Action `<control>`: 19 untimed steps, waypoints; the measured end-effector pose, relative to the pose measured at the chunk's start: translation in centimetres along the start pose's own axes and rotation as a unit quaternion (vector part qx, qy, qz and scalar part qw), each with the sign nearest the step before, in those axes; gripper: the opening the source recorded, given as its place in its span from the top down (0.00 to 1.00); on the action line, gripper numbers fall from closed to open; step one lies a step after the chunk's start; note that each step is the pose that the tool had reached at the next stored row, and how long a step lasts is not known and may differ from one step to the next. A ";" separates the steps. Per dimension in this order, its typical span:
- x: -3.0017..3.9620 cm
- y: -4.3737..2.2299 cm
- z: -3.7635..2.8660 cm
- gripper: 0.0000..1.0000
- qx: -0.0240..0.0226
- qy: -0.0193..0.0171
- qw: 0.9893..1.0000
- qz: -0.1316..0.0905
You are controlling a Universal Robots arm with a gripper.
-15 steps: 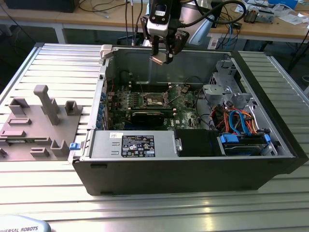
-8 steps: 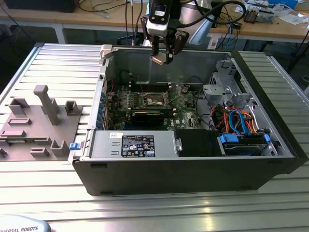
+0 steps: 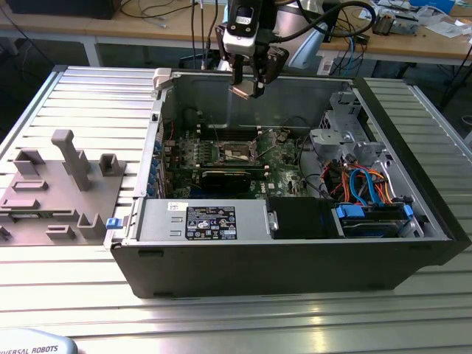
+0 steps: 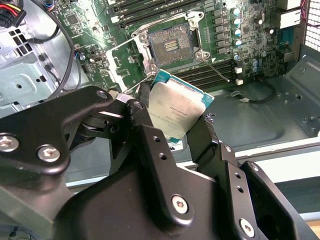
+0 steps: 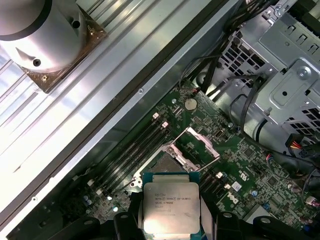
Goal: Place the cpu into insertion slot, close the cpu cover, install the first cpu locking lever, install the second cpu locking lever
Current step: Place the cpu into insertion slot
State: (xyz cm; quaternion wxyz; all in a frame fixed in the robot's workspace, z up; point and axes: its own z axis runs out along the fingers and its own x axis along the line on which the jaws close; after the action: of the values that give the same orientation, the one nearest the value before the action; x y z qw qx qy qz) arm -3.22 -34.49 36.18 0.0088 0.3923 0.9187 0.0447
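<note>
My gripper [image 3: 247,87] hangs above the open computer case, over the back part of the green motherboard [image 3: 284,166]. It is shut on the cpu [image 4: 175,110], a flat square chip with a silver-grey top, pinched by its edges between the two black fingers [image 4: 145,107]. The chip [image 5: 170,207] is held in the air, apart from the board. Below it the insertion slot [image 4: 172,45] lies bare with its dark centre showing. The cpu cover [image 5: 195,147] stands swung up beside the slot [image 5: 161,167]. Two thin wire levers [image 4: 217,70] stick out loose at the socket's corners.
Long memory slots [image 4: 150,12] flank the socket. A long black card [image 3: 232,177] lies in front of it. A metal drive cage [image 3: 343,129] and coloured cables [image 3: 365,181] fill the exterior view's right; the case walls [image 3: 158,147] surround the board. A grey fixture [image 3: 70,184] sits outside.
</note>
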 end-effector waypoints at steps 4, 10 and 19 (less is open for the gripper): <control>0.00 0.00 0.01 0.46 0.000 0.000 1.000 0.002; 0.00 0.00 0.02 0.46 0.000 -0.001 1.000 0.006; 0.00 0.00 0.03 0.46 0.000 -0.001 1.000 0.011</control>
State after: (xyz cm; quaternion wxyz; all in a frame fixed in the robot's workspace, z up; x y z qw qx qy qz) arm -3.22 -34.49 36.15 0.0093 0.4027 0.9142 0.0446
